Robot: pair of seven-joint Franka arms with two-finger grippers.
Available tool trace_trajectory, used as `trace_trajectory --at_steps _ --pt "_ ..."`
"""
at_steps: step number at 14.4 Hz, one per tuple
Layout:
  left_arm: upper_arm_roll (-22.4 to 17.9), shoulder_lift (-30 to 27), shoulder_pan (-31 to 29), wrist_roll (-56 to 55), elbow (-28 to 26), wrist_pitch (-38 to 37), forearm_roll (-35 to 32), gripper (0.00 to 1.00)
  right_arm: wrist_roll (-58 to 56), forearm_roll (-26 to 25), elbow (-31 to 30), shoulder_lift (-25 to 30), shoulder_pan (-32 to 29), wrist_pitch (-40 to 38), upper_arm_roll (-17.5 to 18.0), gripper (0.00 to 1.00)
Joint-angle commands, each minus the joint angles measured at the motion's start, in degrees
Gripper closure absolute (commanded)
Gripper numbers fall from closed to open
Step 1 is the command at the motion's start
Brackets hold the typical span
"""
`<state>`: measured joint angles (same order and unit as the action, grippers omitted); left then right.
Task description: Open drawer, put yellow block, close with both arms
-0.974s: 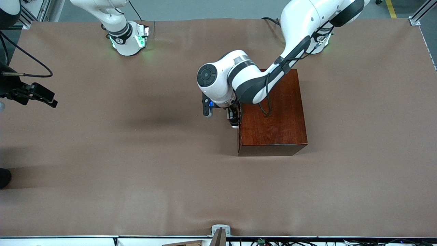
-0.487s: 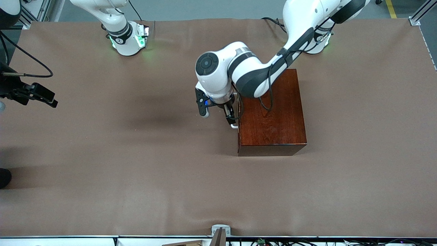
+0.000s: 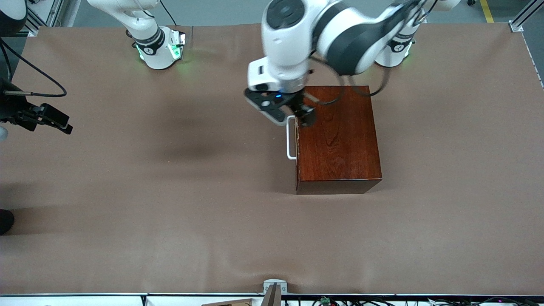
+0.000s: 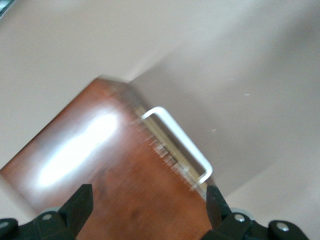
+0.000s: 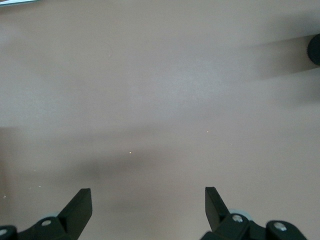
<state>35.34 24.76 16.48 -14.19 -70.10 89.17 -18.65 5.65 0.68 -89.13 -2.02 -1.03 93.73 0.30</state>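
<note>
The mahogany box stands on the table toward the left arm's end. Its drawer is shut, and the white bar handle faces the right arm's end. My left gripper is open and empty, up in the air over the box's edge above the handle. The left wrist view shows the box top and the handle below my open left gripper. My right gripper waits open and empty over bare table at the right arm's end, and its own wrist view shows the same. The yellow block is out of view.
A brown cover spans the table. A grey bracket sits at the table edge nearest the front camera. A dark object sits at the table's edge at the right arm's end.
My left gripper has lifted away from the drawer handle and risen almost straight up, leaving the handle uncovered. The drawer stays shut. The right arm has not moved.
</note>
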Motion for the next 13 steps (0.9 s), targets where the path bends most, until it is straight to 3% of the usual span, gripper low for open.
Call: trace_trajectory --at_steps 1,7,9,11,13 --pt "0.2 -6.2 -7.0 -6.6 -2.1 -4.8 2.6 0.0 0.6 0.3 0.1 0.1 -0.4 0.0 0.4 0.0" --pt "0.3 -10.8 -22.5 -11.0 -2.7 -8.0 6.6 0.0 0.6 0.3 0.1 0.1 -0.4 -0.1 0.4 0.0" --pt "-1.8 -11.1 -25.3 -10.4 -2.7 -9.9 9.5 0.0 0.6 0.3 0.1 0.1 -0.5 -0.1 0.4 0.0" --pt "-10.2 -12.0 -22.6 -9.7 -2.8 -12.4 12.8 0.0 0.6 0.3 0.1 0.1 -0.5 -0.1 0.4 0.0" --pt "-22.8 -13.9 -16.8 -6.1 -3.5 -12.4 17.3 0.0 0.6 0.3 0.1 0.1 -0.5 -0.1 0.4 0.0"
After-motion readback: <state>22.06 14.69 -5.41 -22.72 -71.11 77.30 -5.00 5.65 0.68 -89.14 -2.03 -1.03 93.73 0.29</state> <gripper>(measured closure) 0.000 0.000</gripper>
